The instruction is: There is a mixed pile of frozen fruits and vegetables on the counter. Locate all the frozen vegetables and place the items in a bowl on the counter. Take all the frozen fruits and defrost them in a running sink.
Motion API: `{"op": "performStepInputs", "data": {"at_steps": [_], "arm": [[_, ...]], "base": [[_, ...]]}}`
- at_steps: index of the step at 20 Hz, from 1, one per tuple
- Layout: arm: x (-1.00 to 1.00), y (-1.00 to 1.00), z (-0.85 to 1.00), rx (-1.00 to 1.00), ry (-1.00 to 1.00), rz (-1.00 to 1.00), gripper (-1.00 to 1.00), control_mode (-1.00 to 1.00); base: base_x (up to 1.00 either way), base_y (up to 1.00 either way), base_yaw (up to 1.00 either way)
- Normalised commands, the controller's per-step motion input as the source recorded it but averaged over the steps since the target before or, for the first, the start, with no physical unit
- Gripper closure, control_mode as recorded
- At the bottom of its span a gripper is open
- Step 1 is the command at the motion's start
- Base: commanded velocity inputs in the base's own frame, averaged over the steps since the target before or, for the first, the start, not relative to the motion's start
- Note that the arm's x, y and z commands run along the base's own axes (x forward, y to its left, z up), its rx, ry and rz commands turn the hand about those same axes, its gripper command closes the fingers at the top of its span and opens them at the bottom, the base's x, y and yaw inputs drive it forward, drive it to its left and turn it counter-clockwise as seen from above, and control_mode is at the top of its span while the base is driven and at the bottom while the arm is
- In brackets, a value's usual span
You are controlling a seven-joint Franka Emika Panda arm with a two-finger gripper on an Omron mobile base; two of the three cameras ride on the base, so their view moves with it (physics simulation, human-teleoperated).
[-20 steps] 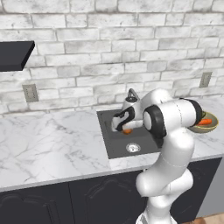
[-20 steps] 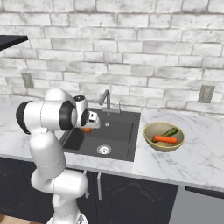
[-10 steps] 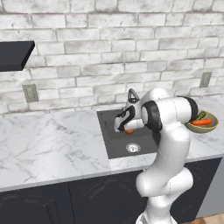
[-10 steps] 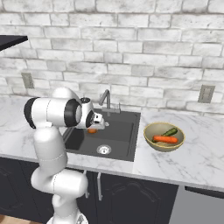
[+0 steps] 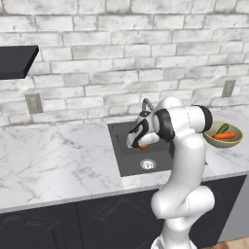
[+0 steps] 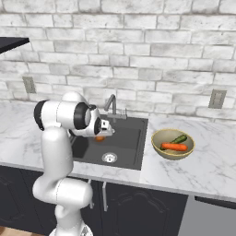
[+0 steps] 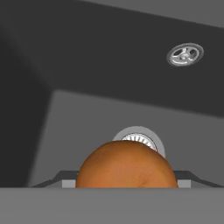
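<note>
Gripping the orange fruit (image 7: 127,164), the pincer (image 5: 141,145) hangs over the sink (image 5: 127,163).

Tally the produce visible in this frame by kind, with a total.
Vegetables: 2, the tapered orange carrot and the slim dark green cucumber-like stick, both in the wide tan bowl.
Fruits: 1, the round dull orange fruit at the gripper, above the matte black sink.
Total: 3
</note>
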Motion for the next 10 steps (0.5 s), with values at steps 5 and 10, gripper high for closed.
{"op": "performStepInputs", "data": {"at_steps": [5,10], "arm": [[0.15,-0.17,-0.19,0.00,0.00,0.00,1.00,-1.00],[0.16,-0.14,-0.23,0.00,0.00,0.00,1.00,-1.00]], "base": [[0.00,0.00,0.00],[0.00,0.00,0.00]]}}
